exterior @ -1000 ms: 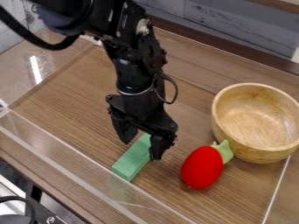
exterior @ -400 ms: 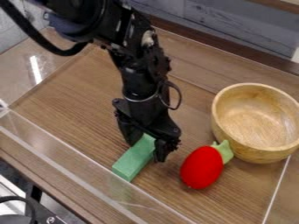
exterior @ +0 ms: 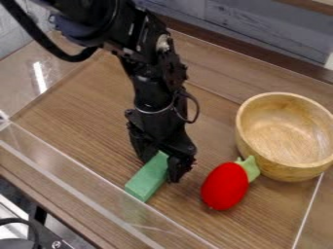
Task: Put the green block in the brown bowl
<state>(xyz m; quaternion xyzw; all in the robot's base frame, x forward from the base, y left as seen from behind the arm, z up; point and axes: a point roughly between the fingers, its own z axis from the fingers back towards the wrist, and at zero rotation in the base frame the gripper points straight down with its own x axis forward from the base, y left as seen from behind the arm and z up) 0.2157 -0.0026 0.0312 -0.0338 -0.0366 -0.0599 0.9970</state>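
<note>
The green block (exterior: 147, 179), a flat, elongated light-green bar, lies on the wooden surface (exterior: 78, 112), slanted in view, its upper end partly hidden beneath the dark pincer (exterior: 168, 163). The brown bowl (exterior: 283, 136), round, thick-walled and light wooden, sits upright on the surface, well apart from the block.

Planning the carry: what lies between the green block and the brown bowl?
The red strawberry-like toy, partly, in the camera view.

The picture is bright enough, but small and a bit fuzzy. The black gripper (exterior: 159, 156) is so dark that its parts blend together. Pale shiny streaks show on the clear edge (exterior: 92, 183) beside it, toward the bottom left.
</note>
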